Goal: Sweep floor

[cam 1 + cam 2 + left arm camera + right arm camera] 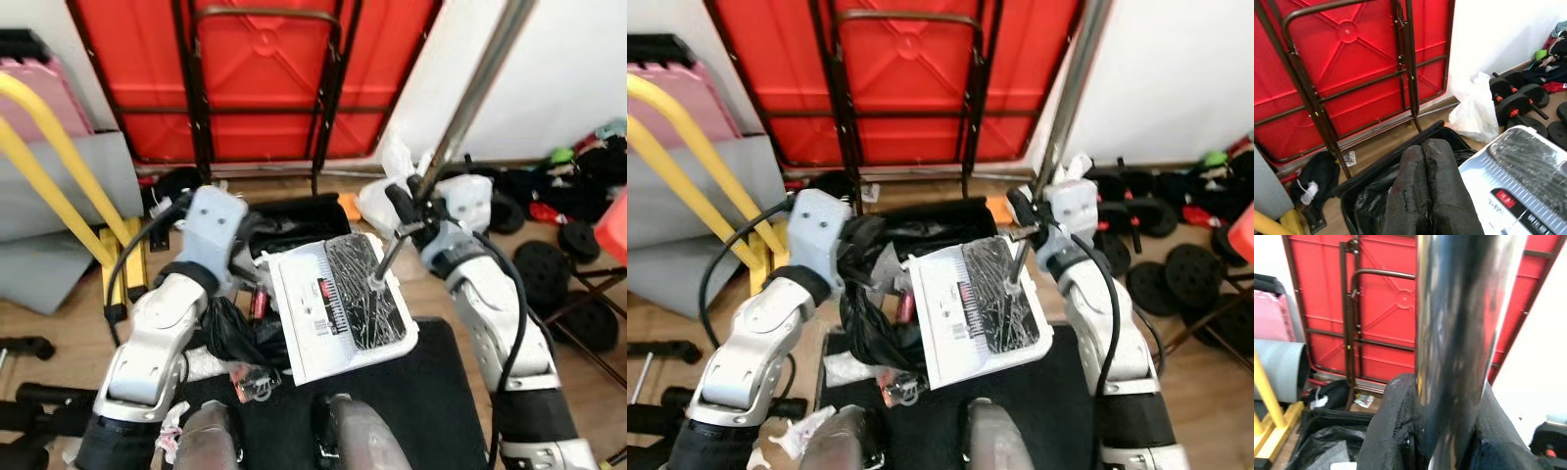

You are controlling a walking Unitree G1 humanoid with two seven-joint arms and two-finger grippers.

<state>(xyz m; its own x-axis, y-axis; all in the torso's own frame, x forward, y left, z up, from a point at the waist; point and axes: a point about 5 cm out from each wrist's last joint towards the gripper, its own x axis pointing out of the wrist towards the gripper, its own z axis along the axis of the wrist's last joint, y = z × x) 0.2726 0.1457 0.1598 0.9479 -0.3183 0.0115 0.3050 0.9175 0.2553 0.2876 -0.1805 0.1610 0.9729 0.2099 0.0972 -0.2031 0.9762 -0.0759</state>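
Observation:
A silver pole (477,86) slants from the upper right down to a white dustpan (313,313), which has a printed label and a dark, littered panel. My right gripper (409,203) is shut on the pole (1457,333), its black fingers (1393,431) wrapped around it. The dustpan lies tilted over a black bin with a black liner bag (294,213). My left gripper (253,235) is at the bin's near left rim. Its fingers (1422,196) are pressed together above the liner (1366,205); whether they pinch the bag is unclear.
A red folded table (255,69) leans on the wall behind. Yellow bars (44,147) and a grey mat (59,196) stand at the left. Dumbbells and weight plates (563,259) and a white plastic bag (1476,107) lie at the right. A black mat (441,401) covers the near floor.

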